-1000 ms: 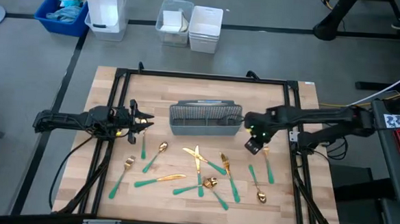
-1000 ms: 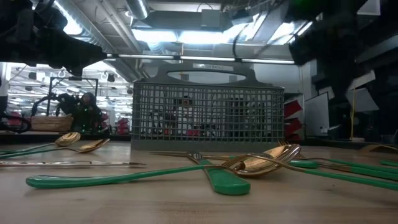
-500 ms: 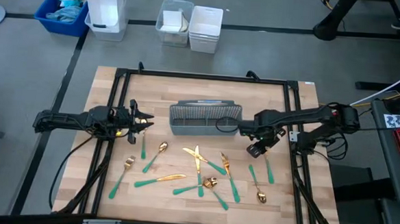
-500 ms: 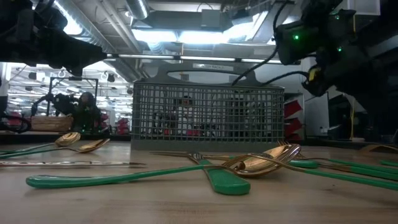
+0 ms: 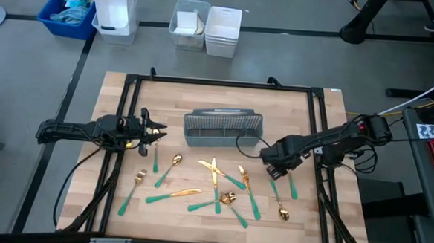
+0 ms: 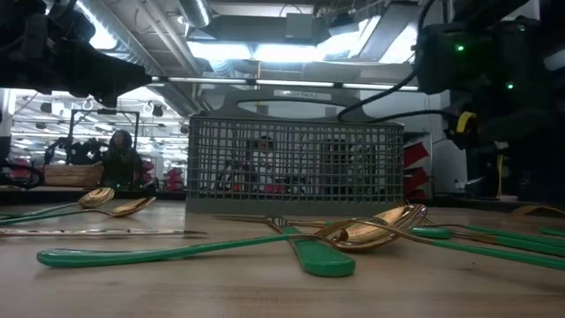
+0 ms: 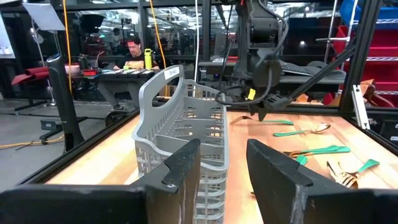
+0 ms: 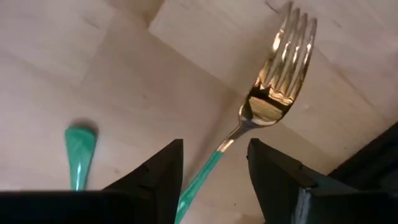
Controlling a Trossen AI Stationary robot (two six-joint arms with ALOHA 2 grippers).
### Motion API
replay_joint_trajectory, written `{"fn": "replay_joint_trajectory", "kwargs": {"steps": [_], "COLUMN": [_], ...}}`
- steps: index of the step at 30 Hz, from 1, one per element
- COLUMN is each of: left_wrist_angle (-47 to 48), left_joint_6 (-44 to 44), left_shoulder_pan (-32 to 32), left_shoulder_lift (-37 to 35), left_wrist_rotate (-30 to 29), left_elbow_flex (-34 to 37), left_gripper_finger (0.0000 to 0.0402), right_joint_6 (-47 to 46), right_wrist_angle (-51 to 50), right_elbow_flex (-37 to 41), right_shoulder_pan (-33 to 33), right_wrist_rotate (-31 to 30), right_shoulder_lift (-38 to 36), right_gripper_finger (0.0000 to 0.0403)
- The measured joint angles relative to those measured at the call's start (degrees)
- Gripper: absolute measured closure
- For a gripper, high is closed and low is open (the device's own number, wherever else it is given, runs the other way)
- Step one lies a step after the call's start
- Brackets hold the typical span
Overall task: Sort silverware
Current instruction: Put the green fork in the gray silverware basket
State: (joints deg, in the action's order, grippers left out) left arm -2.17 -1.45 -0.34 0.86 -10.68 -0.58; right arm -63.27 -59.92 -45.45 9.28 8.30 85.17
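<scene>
While the silverware lies scattered over the front half of the surface, between its left and right edges, the fork nearest the right edge is the piece under the right pincer. It lies flat, gold tines toward the rear edge, teal handle toward the front edge. A second teal handle tip lies just beside it, apart from it.

The right pincer hangs directly above this fork, fingers spread and empty, one on each side of the neck where gold meets teal. The likely step is the descent for a pick. To do it well, keep the handle centred in the gap, lower until the fingertips all but touch the wood, and close across the narrow handle, not the wide tines. Avoid catching the neighbouring handle.

The grey mesh caddy stands near the middle of the surface, behind the scatter. The left pincer waits beside the caddy's left end, fingers parted, holding nothing.
</scene>
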Motion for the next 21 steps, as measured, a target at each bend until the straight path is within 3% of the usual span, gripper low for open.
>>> {"fn": "replay_joint_trajectory", "kwargs": {"steps": [7,14,17,21], "left_wrist_angle": [0.0,0.0,0.0,0.0], "left_joint_6": [0.1,0.1,0.1,0.1], "left_shoulder_pan": [0.0,0.0,0.0,0.0], "left_shoulder_lift": [0.0,0.0,0.0,0.0], "left_wrist_rotate": [0.0,0.0,0.0,0.0], "left_elbow_flex": [0.0,0.0,0.0,0.0], "left_gripper_finger": [0.0278,0.0278,0.0278,0.0278], "right_joint_6": [-4.9,-5.5,-5.5,-5.4], "right_wrist_angle": [0.6,7.8,8.3,9.1], "right_elbow_flex": [3.1,6.8,7.3,7.4], "right_shoulder_pan": [1.4,1.2,1.2,1.3], "right_wrist_rotate": [-2.7,-3.4,-3.3,-4.0], "right_shoulder_lift": [0.0,-0.3,-0.2,-0.2], "right_gripper_finger": [0.0226,0.0231,0.0257,0.0322]}}
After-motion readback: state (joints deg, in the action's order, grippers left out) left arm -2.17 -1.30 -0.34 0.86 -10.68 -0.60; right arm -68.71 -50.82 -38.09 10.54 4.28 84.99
